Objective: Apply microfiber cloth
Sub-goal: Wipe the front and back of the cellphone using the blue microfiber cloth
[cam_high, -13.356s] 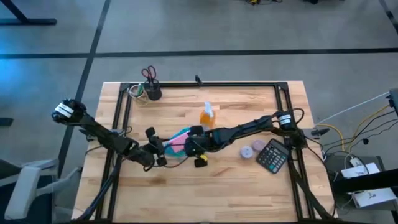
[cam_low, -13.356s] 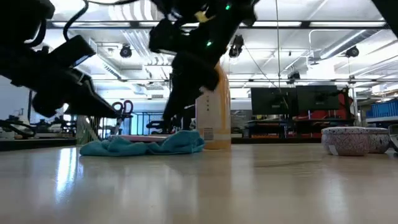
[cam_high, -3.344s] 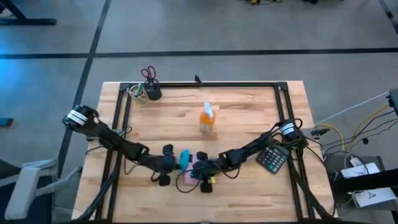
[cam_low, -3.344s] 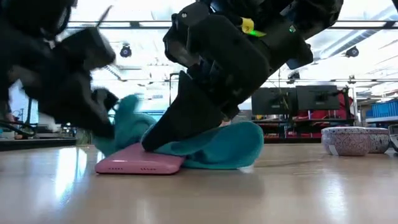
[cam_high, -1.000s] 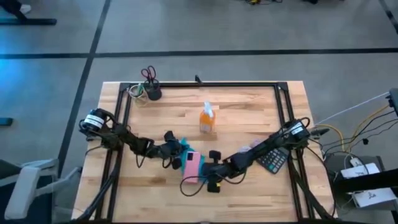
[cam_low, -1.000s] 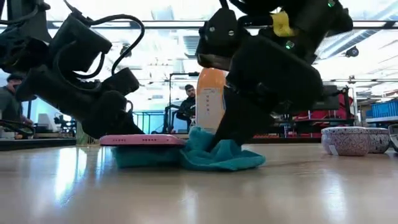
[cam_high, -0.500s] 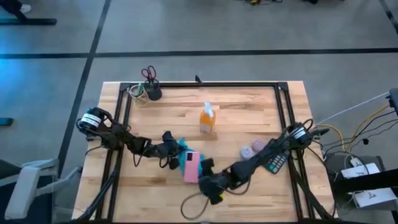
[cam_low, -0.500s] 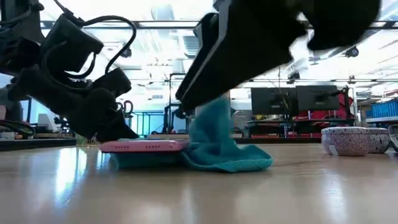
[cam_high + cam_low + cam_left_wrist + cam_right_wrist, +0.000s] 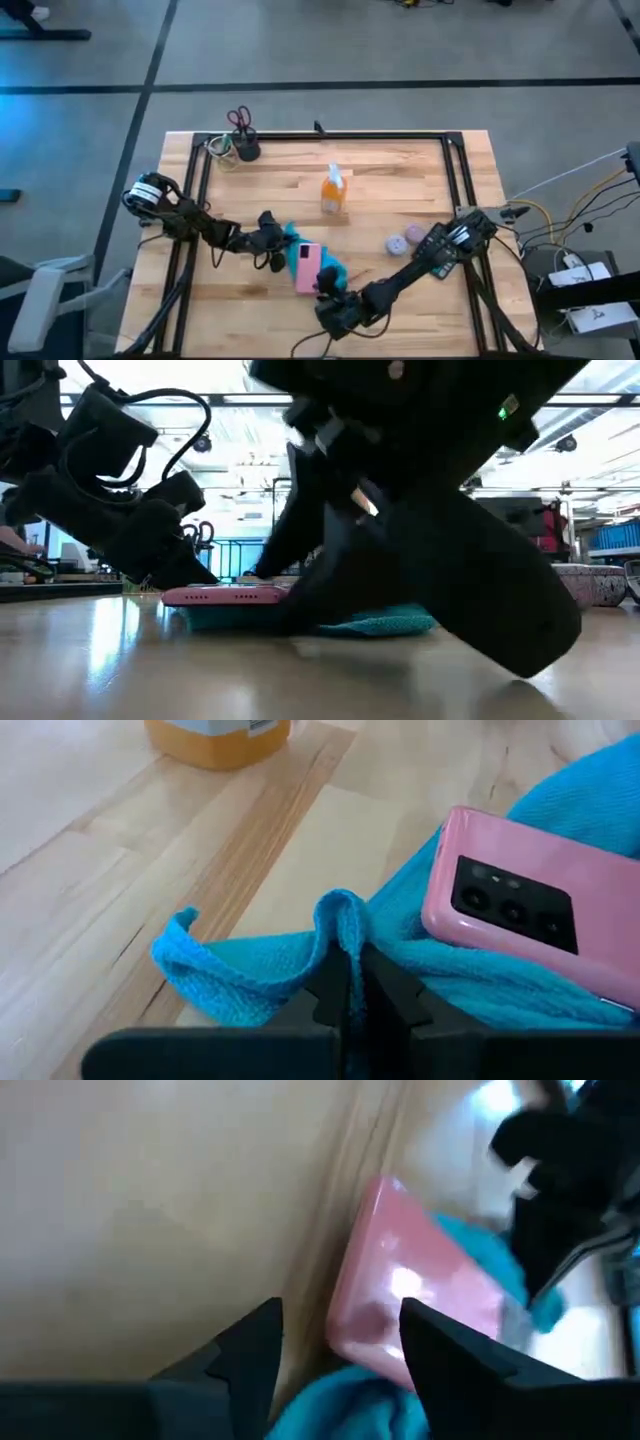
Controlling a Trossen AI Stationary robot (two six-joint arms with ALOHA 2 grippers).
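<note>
On the left side of the table, the left gripper [image 9: 268, 240] is closed on a raised fold of the microfiber cloth [image 9: 290, 965], as its wrist view shows clearly, and it has kept this hold over the last second. The cloth lies spread under the pink phone [image 9: 307, 266], which rests on it with its camera side up, and a blue edge shows on both sides of the phone. Half a second ago the right gripper [image 9: 333, 305] was lifting a peak of the cloth beside the phone; now this gripper is still at the phone, with its fingers apart and the phone's edge and the cloth between them. I judge that the right arm is taking hold of the phone. Farther back stands the orange spray bottle [image 9: 333, 190].
</note>
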